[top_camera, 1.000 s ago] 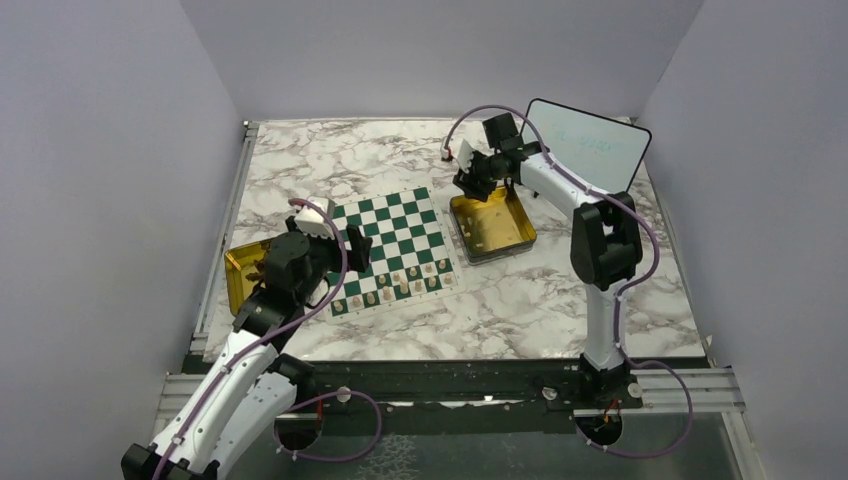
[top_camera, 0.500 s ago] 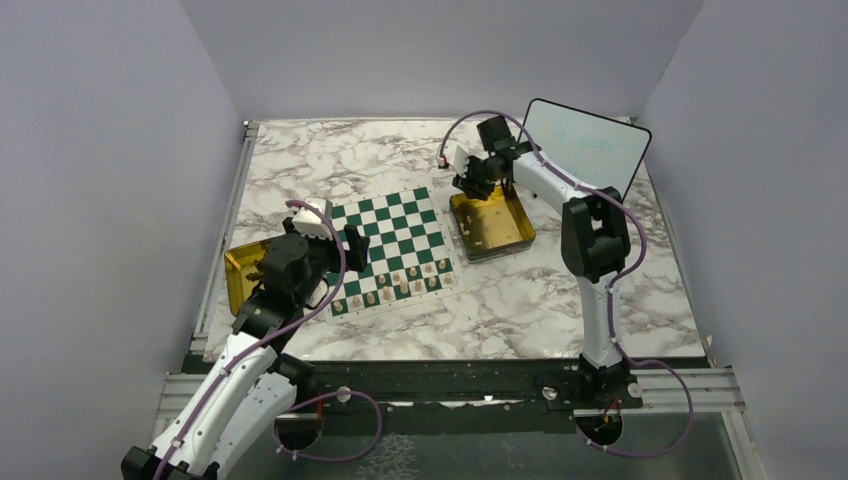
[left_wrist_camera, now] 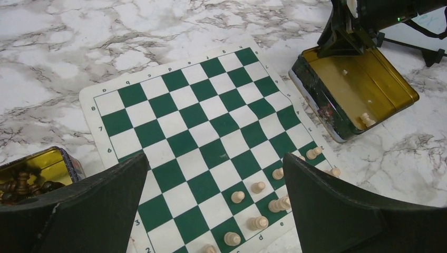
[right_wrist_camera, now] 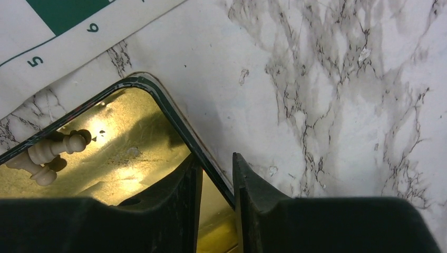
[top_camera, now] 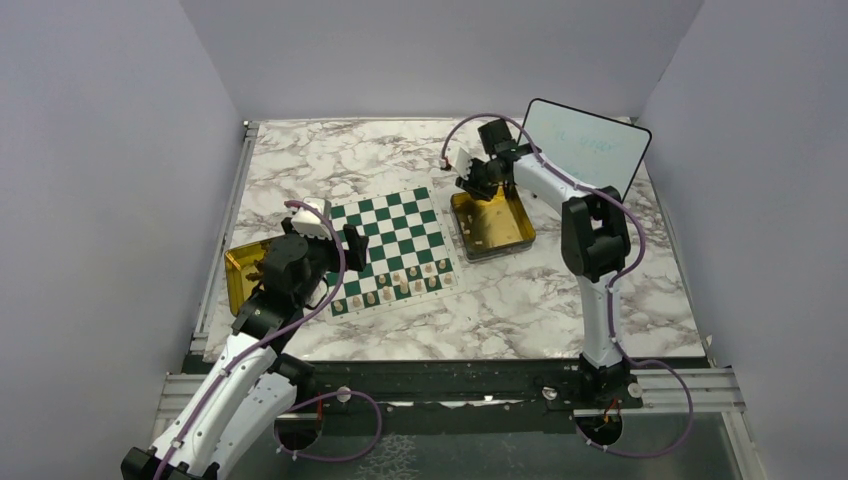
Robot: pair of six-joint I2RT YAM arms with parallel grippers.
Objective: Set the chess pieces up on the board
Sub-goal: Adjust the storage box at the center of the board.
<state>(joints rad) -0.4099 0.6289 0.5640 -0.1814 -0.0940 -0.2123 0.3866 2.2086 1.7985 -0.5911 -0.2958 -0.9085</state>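
Observation:
The green-and-white board [top_camera: 390, 250] lies mid-table, with several cream chess pieces [top_camera: 400, 285] standing on its two near rows. My left gripper [top_camera: 350, 250] hovers over the board's left side. In the left wrist view it [left_wrist_camera: 216, 158] is wide open and empty above the pieces [left_wrist_camera: 258, 187]. My right gripper [top_camera: 470, 182] is at the far left corner of the gold tin [top_camera: 497, 228]. In the right wrist view its jaws [right_wrist_camera: 216, 158] stand narrow astride the tin's rim [right_wrist_camera: 168, 113], one finger inside and one outside, closing on it. A few cream pieces [right_wrist_camera: 55, 149] lie in that tin.
A second gold tin [top_camera: 240, 270] holding dark pieces [left_wrist_camera: 21, 184] sits left of the board. A framed whiteboard [top_camera: 590, 145] leans at the back right, just behind the right arm. Grey walls close in the marble table on three sides.
The right gripper's jaws have narrowed onto the tin's rim, and that wrist has moved down slightly. The left arm has stayed still and open.

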